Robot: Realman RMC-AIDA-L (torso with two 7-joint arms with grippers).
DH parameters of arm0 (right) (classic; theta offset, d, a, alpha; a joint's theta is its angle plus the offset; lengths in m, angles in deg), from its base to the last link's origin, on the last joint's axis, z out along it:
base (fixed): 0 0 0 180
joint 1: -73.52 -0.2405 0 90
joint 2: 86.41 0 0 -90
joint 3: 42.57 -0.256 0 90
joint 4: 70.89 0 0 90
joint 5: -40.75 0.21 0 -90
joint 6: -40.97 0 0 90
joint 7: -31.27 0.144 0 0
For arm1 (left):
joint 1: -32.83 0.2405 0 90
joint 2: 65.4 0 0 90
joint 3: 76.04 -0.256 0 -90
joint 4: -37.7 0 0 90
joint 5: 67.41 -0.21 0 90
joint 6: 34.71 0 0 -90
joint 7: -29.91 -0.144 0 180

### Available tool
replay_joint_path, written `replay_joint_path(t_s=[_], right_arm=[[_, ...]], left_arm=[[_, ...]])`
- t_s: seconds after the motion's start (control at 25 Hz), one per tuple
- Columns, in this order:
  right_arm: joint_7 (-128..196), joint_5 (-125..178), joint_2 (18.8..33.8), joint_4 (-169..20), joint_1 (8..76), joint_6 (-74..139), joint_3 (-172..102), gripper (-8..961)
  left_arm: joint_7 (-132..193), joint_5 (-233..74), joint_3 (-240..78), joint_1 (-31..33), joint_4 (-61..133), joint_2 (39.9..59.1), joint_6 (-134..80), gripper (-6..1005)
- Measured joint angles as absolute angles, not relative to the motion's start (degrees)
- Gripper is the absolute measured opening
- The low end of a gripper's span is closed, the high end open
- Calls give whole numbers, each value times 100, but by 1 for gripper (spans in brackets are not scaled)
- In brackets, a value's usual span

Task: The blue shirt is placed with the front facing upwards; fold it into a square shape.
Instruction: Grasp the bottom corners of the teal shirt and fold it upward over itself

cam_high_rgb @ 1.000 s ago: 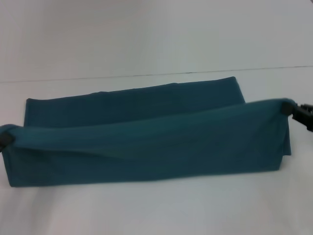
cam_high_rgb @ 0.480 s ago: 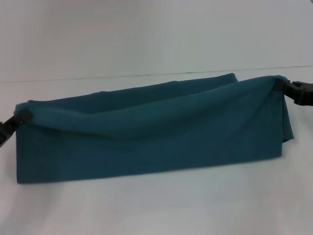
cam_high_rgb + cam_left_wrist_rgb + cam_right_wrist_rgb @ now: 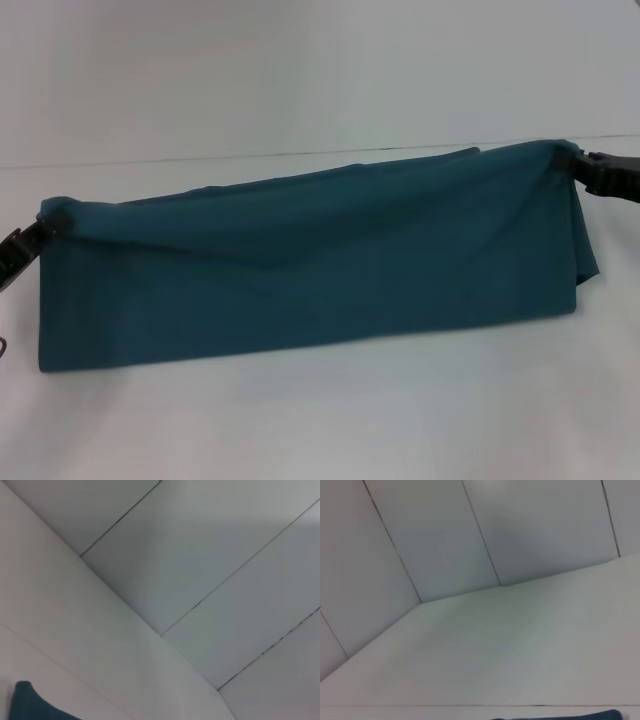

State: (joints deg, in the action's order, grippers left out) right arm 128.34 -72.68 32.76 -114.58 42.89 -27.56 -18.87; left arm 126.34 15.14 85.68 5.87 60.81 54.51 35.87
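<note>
Lifted edge carried farther back, blue shirt (image 3: 310,270) plain teal

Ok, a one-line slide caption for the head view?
Left gripper and right gripper hold the blue shirt by opposite ends.

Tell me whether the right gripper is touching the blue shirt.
Touching. In the head view the right gripper pinches the lifted corner of the blue shirt, and the cloth bunches and hangs from that spot.

- One blue shirt (image 3: 310,270), plain teal side showing.
- Two dark grippers: left gripper (image 3: 38,236) and right gripper (image 3: 577,166), one at each end of the shirt.
- One white table (image 3: 330,420).
- One panelled white wall (image 3: 210,570).
</note>
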Motion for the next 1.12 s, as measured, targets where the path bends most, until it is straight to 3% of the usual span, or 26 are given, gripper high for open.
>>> replay_joint_path(t_s=[0.24,1.12], right_arm=[[12810,-7275,3217,-11092,4056,-2342,-1728,72],[12797,-7236,3216,-10862,3758,-1446,-1444,71]], left_arm=[[12600,1539,8591,532,6086,5467,3434,125],[12572,1565,8568,200,6152,5513,2662,127]])
